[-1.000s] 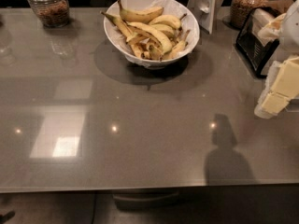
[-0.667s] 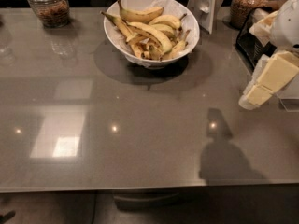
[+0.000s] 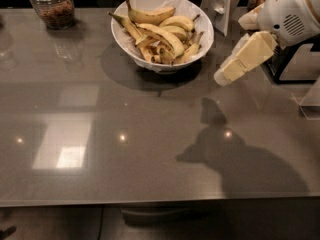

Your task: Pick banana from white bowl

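A large white bowl point(image 3: 202, 21) stands at the back middle of the grey table point(image 3: 100, 134). It holds several yellow bananas point(image 3: 160, 34), some with brown spots, piled together. My gripper point(image 3: 223, 76) comes in from the right edge on a white arm point(image 3: 290, 11). It hangs above the table just right of the bowl, at about the height of its rim, and points down and left. It holds nothing that I can see.
A glass jar point(image 3: 51, 5) with brown contents stands at the back left. A white upright card point(image 3: 220, 4) stands behind the bowl on the right. A dark rack point(image 3: 292, 64) and a clear stand point(image 3: 311, 101) are at the right edge.
The arm has moved left and toward the bowl, from the right edge to just beside its rim. The camera has not moved. The bananas have not moved.
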